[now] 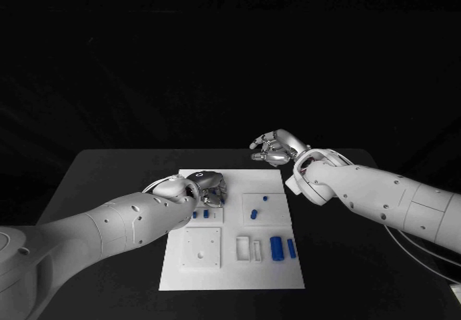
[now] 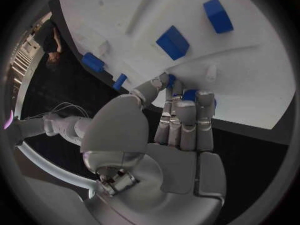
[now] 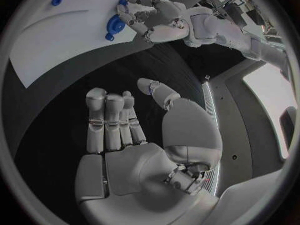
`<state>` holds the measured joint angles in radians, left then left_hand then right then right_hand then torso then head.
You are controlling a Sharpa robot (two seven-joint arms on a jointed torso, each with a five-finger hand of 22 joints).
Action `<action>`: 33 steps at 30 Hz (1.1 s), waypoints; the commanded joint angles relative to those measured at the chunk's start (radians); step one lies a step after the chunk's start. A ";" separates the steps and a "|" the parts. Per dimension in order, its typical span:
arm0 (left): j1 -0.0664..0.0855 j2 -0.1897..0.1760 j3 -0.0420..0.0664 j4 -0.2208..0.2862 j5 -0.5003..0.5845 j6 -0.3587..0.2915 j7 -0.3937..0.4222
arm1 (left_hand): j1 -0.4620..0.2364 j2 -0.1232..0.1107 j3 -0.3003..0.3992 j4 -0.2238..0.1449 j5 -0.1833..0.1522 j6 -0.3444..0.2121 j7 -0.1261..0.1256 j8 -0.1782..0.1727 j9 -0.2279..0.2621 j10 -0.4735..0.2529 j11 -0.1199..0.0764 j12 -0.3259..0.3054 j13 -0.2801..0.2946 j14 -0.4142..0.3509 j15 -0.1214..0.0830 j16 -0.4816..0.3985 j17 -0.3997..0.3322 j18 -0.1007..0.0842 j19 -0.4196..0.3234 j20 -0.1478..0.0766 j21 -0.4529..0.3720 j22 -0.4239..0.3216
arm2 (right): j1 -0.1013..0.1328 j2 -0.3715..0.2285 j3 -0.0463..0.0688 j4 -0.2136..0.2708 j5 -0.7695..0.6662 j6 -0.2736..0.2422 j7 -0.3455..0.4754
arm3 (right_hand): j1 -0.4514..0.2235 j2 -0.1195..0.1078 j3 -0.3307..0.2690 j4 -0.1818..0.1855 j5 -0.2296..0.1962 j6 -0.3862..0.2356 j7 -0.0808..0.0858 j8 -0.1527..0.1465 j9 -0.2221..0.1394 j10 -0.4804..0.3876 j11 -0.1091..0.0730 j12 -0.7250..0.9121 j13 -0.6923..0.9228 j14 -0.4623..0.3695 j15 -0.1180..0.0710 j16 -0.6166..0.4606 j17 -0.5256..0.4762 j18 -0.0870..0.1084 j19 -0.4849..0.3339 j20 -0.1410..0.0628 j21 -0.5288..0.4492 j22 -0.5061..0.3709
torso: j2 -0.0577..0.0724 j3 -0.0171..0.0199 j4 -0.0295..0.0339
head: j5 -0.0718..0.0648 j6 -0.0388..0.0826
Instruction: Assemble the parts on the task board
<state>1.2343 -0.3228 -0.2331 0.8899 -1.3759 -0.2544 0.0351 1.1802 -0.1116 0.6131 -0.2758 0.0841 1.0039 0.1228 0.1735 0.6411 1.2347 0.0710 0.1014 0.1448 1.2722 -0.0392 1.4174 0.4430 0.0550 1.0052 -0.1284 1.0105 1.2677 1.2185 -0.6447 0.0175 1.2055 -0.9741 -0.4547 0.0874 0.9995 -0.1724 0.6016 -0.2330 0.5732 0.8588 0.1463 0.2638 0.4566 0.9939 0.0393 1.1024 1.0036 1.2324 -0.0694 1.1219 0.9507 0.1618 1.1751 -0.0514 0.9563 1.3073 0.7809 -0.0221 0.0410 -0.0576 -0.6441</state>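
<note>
The white task board [image 1: 230, 267] lies in the middle of the black table. My left hand [image 1: 206, 187] is down on its far left corner, its fingers [image 2: 181, 110] and thumb closed round a round blue part [image 3: 114, 24] that stands on the board [image 2: 250, 80]. Fingers hide most of that part. My right hand [image 1: 276, 148] hovers over the table just past the board's far edge, fingers apart and holding nothing [image 3: 125, 130]. Loose blue parts lie on the board: two small ones [image 1: 200, 215], two [image 1: 254, 214] in the middle, two longer ones [image 1: 282, 248] at the right.
White raised blocks [image 1: 202, 247] and slotted holders [image 1: 250, 248] sit on the board's near half. Black table [image 1: 115, 173] surrounds the board on every side. A cable [image 1: 423, 250] runs under my right arm at the table's right edge.
</note>
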 commanded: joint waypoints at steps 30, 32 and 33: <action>-0.011 -0.026 -0.003 0.021 0.026 -0.100 0.011 | 0.008 0.049 0.012 -0.002 0.011 0.069 -0.021 0.041 -0.005 0.084 -0.029 0.019 0.016 0.004 -0.031 0.003 -0.006 0.089 0.012 -0.026 0.015 0.009 | 0.000 0.000 0.000 0.001 -0.009 0.000 0.010 | -0.004 -0.005 0.001 0.008 0.005 -0.001 0.005 0.005 -0.001 0.005 -0.001 -0.003 -0.003 0.003 -0.002 -0.002 0.001 0.100 0.003 0.004 -0.001 0.019 | -0.001 -0.0002 0.0007 | 0.001 0.006; -0.010 -0.032 -0.003 0.028 0.036 -0.107 0.013 | 0.008 0.049 0.012 -0.002 0.012 0.070 -0.022 0.042 -0.005 0.085 -0.029 0.019 0.016 0.004 -0.032 0.003 -0.006 0.089 0.013 -0.027 0.015 0.009 | 0.000 -0.001 0.000 0.000 -0.009 0.000 0.010 | -0.004 -0.005 0.001 0.008 0.005 -0.001 0.005 0.005 -0.001 0.005 -0.001 -0.003 -0.003 0.003 -0.002 -0.002 0.001 0.100 0.003 0.004 -0.001 0.019 | -0.002 -0.0003 0.0004 | 0.002 0.006; -0.010 -0.035 -0.002 0.032 0.041 -0.106 0.016 | 0.008 0.049 0.012 -0.002 0.012 0.070 -0.022 0.042 -0.005 0.085 -0.029 0.019 0.016 0.004 -0.032 0.003 -0.006 0.089 0.013 -0.027 0.015 0.009 | 0.000 -0.001 0.000 0.001 -0.009 0.000 0.010 | -0.004 -0.005 0.001 0.008 0.005 -0.001 0.005 0.005 -0.001 0.006 -0.001 -0.003 -0.003 0.003 -0.002 -0.002 0.001 0.100 0.003 0.004 -0.001 0.019 | -0.002 -0.0005 0.0006 | 0.002 0.006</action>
<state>1.2242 -0.3573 -0.2362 0.9156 -1.3642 -0.3275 0.0386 1.1895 -0.0683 0.6235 -0.2808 0.0938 1.0671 0.1002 0.2090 0.6355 1.3062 0.0358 0.1199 0.1600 1.2757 -0.0643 1.4173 0.4378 0.0536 1.0190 -0.1467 1.0221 1.2755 1.2186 -0.6452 0.0175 1.2054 -0.9747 -0.4556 0.0876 0.9994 -0.1724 0.6017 -0.2330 0.5732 0.8602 0.1443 0.2635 0.4566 0.9939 0.0393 1.1023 1.0017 1.2324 -0.0694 1.1219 0.9513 0.1619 1.1751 -0.0514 0.9563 1.3080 0.7802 -0.0221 0.0420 -0.0563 -0.6382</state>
